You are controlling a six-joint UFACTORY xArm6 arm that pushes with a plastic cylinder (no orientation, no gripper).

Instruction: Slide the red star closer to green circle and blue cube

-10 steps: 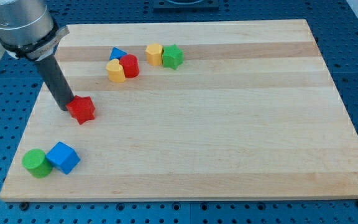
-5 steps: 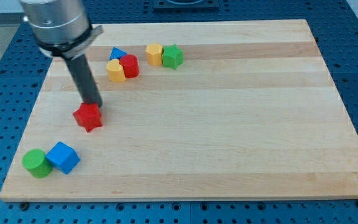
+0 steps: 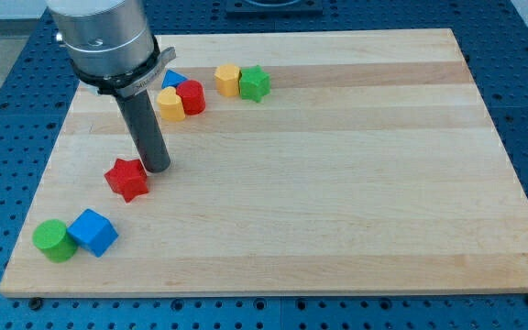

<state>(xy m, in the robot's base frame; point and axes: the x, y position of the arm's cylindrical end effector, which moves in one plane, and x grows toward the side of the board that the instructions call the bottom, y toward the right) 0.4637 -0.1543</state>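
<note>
The red star lies on the wooden board at the view's left. My tip stands just to the star's upper right, close to it or touching it. The green circle and the blue cube sit side by side, touching, near the board's bottom left corner, below and left of the star.
Near the view's top sit a blue triangle, a yellow heart and a red cylinder in a cluster. To their right are a yellow hexagon and a green star.
My tip has moved from the star's upper left round to its upper right. The red star has shifted slightly down, toward the green circle and blue cube.
</note>
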